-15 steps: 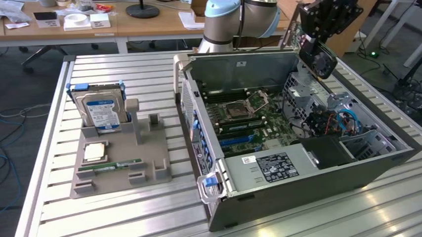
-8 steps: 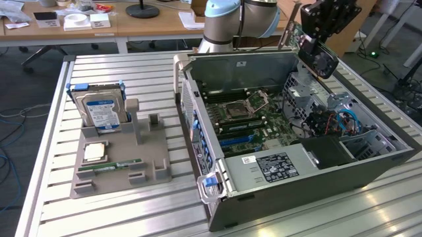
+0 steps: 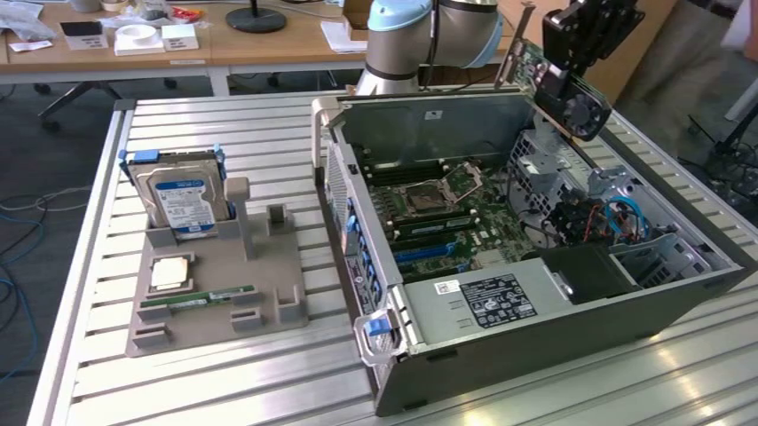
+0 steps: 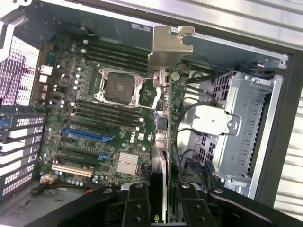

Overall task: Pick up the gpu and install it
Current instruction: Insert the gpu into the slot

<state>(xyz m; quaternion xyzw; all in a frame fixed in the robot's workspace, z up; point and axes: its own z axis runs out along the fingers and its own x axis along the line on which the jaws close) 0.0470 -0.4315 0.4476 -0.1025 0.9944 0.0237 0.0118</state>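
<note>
In the exterior view my gripper (image 3: 588, 40) hangs above the far right corner of the open computer case (image 3: 569, 324), shut on the gpu (image 3: 572, 105). The card is tilted, its dark fan face towards the camera and its silver bracket (image 3: 516, 53) pointing away. In the wrist view the gpu (image 4: 163, 142) appears edge-on between my black fingers (image 4: 137, 205), with its bracket (image 4: 168, 45) at the far end. Beneath it lies the motherboard (image 4: 94, 104) with its blue slots (image 4: 87, 135), well apart from the card.
A grey fixture (image 3: 213, 293) on the exterior view's left holds a blue-labelled hard drive (image 3: 184, 200), a green RAM stick (image 3: 195, 298) and a CPU (image 3: 169, 272). Inside the case stand a metal drive cage (image 4: 241, 137) and loose cables (image 3: 616, 217). The arm's base (image 3: 414, 40) stands behind the case.
</note>
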